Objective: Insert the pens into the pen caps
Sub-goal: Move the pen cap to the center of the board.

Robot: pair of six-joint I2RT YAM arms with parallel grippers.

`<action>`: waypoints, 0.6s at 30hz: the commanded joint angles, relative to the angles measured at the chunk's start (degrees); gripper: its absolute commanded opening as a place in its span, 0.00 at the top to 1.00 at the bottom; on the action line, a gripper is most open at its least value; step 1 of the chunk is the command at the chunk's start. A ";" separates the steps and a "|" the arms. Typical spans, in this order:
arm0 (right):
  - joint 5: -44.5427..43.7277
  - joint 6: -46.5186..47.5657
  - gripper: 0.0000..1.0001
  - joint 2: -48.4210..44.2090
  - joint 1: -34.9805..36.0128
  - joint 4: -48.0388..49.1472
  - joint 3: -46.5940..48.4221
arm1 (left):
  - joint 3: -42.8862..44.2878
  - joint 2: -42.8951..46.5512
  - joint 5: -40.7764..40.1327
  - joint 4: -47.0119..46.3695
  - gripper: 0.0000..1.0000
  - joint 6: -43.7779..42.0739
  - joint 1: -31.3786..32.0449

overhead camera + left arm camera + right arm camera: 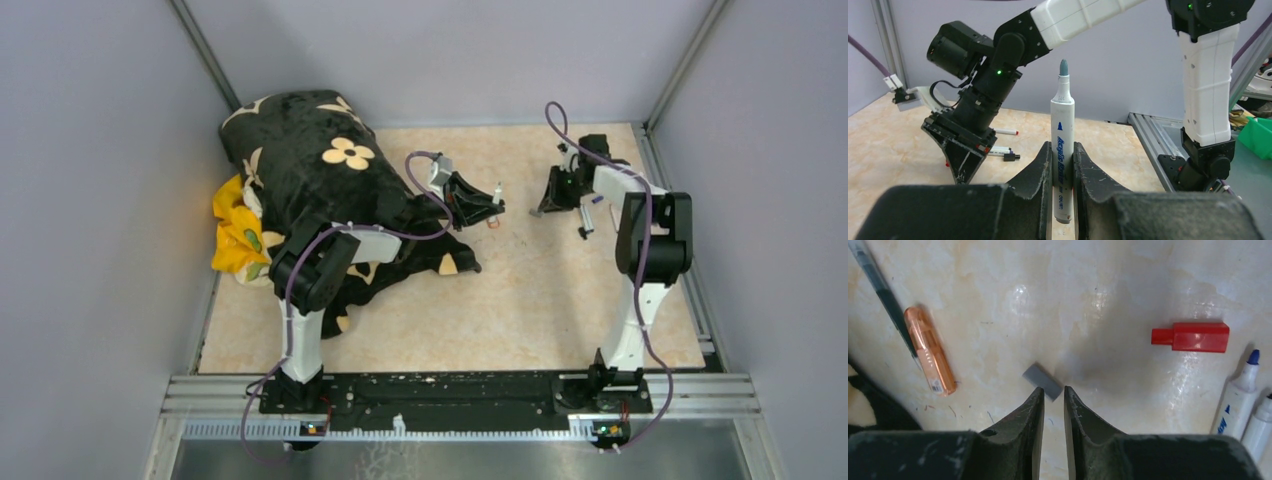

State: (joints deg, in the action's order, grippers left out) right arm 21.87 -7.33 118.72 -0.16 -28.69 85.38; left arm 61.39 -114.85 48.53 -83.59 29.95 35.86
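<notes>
The left gripper (pixel 1062 156) is pinching a white marker (pixel 1063 125) low on its barrel, fingers pressed against both sides. The marker stands upright with its bare grey-blue tip at the top, held up above the worktop (pixel 540 300) near the middle. Across from it, the right gripper (pixel 1053 391) points down at the worktop with its fingers drawn close, only a narrow gap between them. Its tips sit on either side of the near end of a small grey cap (pixel 1042 381) that lies slanted on the surface; whether they actually pinch the cap cannot be told. A red cap (pixel 1193 336) lies flat well to the right of it. An orange marker (pixel 930 351) lies to the left, just beside a thin dark pen (pixel 880 290). Two more white markers (pixel 1240 395) lie side by side at the right edge. A black flowered cloth (pixel 310 170) and a yellow cloth (pixel 235 235) are heaped at the worktop's left side.
</notes>
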 commanded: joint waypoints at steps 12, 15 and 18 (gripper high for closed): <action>23.35 56.09 0.37 -20.15 -0.19 -0.78 -4.29 | -3.14 4.47 1.04 -2.25 1.00 -4.15 -0.40; 25.21 70.51 0.37 -17.68 -0.19 -12.35 0.10 | -3.60 5.04 1.00 -1.78 1.00 -5.08 -0.43; 22.99 80.08 0.37 -15.80 -0.19 -15.53 1.62 | -4.18 5.59 1.08 -1.60 1.00 -5.87 -0.51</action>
State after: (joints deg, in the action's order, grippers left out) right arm 41.74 49.95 100.42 -0.23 -34.04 83.50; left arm 58.28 -111.59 48.53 -83.96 26.87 35.83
